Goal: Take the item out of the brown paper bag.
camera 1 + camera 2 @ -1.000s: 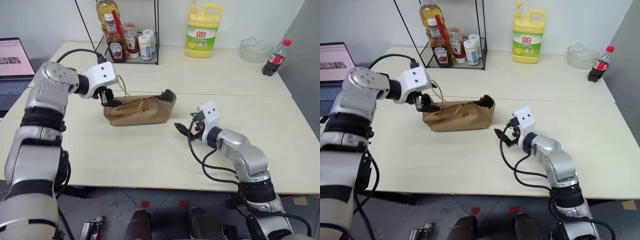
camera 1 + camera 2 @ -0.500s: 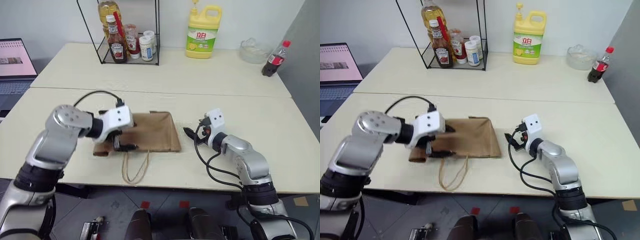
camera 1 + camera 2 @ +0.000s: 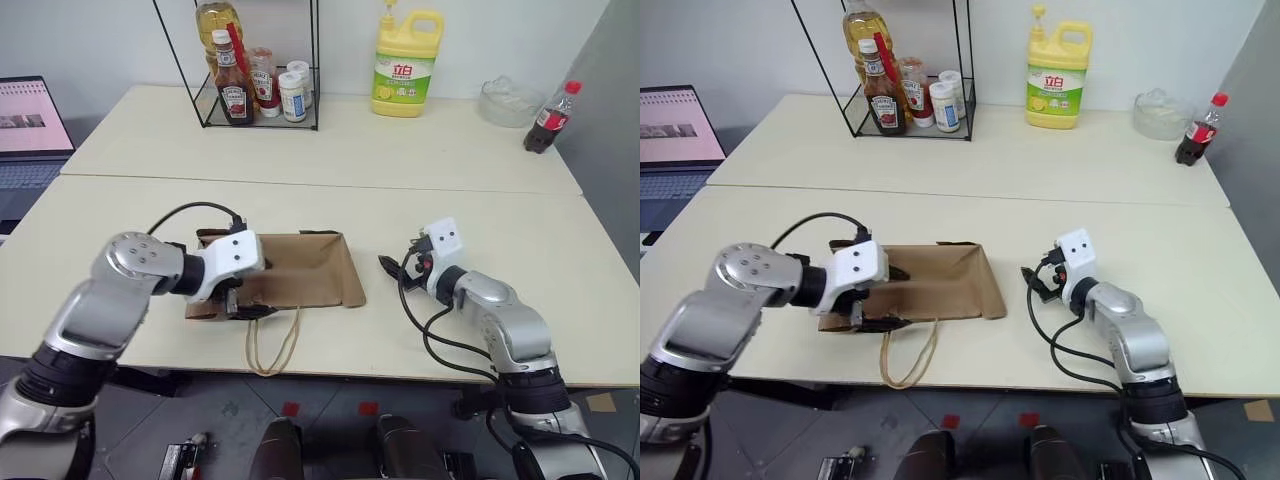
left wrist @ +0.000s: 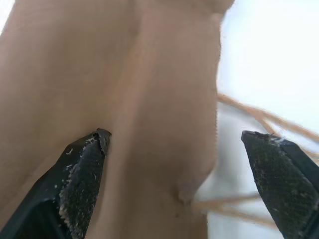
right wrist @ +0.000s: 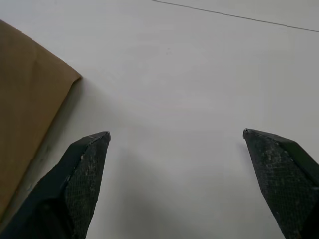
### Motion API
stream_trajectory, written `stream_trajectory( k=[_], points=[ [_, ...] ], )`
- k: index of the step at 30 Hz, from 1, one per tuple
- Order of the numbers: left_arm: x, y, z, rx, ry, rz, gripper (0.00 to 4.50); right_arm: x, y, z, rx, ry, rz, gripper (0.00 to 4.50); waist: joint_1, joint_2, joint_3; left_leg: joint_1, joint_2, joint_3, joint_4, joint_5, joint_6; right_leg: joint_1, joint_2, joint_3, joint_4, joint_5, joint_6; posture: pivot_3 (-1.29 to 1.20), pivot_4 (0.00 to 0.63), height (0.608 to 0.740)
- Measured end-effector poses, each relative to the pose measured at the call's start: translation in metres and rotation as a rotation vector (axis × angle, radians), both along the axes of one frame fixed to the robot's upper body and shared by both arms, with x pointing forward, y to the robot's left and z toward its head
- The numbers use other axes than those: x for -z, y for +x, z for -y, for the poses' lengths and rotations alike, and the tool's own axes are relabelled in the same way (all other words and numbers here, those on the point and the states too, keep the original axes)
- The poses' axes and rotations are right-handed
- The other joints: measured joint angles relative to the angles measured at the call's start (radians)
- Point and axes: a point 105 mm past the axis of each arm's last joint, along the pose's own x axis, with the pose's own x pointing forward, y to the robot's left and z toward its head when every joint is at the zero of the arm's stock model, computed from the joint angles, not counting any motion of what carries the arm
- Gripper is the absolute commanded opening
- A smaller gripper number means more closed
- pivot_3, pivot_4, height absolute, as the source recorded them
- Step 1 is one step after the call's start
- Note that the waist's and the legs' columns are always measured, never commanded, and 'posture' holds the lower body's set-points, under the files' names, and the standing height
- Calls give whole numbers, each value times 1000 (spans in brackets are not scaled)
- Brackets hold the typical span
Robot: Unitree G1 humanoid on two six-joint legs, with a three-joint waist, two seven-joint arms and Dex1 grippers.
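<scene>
Cream table (image 3: 450, 160), brown paper bag (image 3: 305, 270) flat, left gripper (image 3: 248, 300) open over it, right gripper (image 5: 177, 164) open.

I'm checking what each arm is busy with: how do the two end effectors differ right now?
The left end effector is at the brown paper bag, near its twine handles; the right end effector hangs over bare table, clear of the bag. The left tilts steeply down; the right points nearly level toward the bag. Both are open and hold nothing.

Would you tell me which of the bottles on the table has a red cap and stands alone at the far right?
The dark cola bottle by the grey wall; the others sit in the wire rack, except the yellow jug.
</scene>
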Motion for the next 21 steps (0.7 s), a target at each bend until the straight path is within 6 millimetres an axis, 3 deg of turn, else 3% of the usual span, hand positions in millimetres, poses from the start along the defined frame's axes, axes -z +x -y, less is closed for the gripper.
stream_trajectory(
  k=[3,6,10,15,21],
  points=[
    [-24,-6,-4,111,19,52,4500,1,-3,2,-27,-14,-6,4471,0,0,0,0,0,0,0,0,0,0,0,0,0,0,0,0,150,740],
    [-26,-13,-5,201,43,69,4500,3,-6,1,-66,-20,-16,4471,0,0,0,0,0,0,0,0,0,0,0,0,0,0,0,0,150,740],
    [-7,-33,-9,338,84,24,4500,2,-13,-2,-162,-39,-5,4471,0,0,0,0,0,0,0,0,0,0,0,0,0,0,-1,0,150,740],
    [21,-43,-18,413,127,46,4500,1,-19,-6,-244,-44,-5,4471,0,0,0,0,0,1,0,0,0,0,0,0,0,0,-1,0,150,740],
    [38,-34,7,410,5,179,4500,3,-21,-12,-269,-36,-11,4471,5,0,0,0,0,1,0,0,0,1,0,0,0,0,-1,0,150,740]
  ],
)
